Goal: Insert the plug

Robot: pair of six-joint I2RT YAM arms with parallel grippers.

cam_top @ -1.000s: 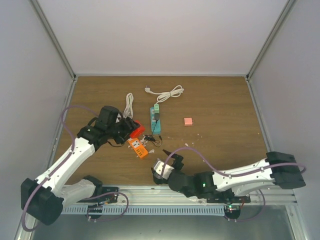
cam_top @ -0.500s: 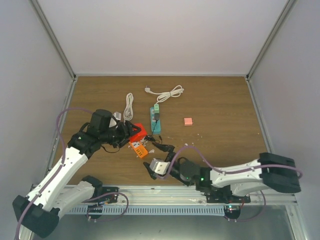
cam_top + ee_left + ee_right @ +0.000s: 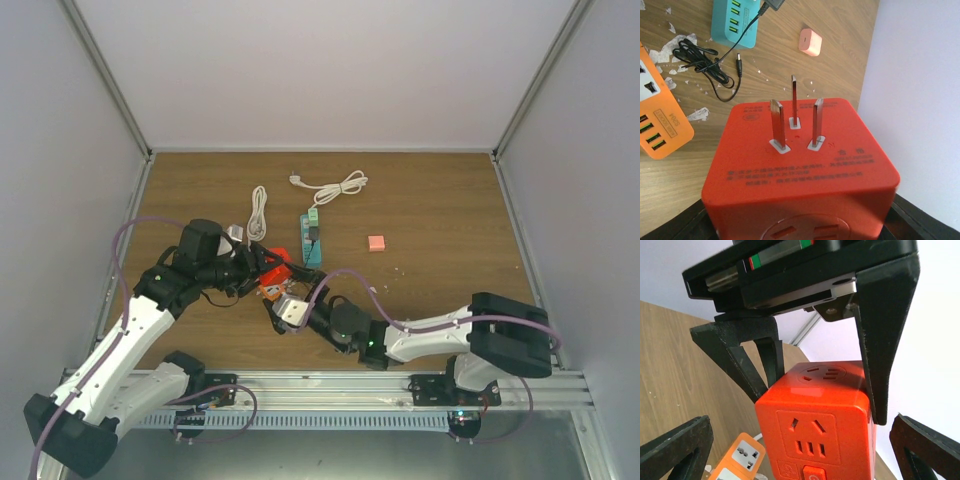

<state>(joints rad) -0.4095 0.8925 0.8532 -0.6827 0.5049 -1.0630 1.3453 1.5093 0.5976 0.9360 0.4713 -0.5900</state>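
Note:
The plug (image 3: 772, 4) is a small black adapter sitting at the top end of the teal power strip (image 3: 735, 20), also seen from above (image 3: 314, 233). Its thin black wire (image 3: 695, 54) lies coiled on the wood. My left gripper (image 3: 258, 268) is shut on a red socket cube (image 3: 800, 165), with the cube's three metal prongs pointing toward the wrist. My right gripper (image 3: 283, 295) is open just below the cube (image 3: 820, 430). It faces the cube's socket side, with one finger (image 3: 675, 450) on either side of it and neither touching.
An orange power strip (image 3: 273, 293) lies under the held cube. A small pink block (image 3: 376, 243) sits to the right of the teal strip. Two white cords (image 3: 258, 210) (image 3: 330, 186) lie at the back. Paper scraps dot the wood near the wire.
My right gripper has moved up and to the left, close under the red cube. My left arm drew the cube slightly back early on, then held still.

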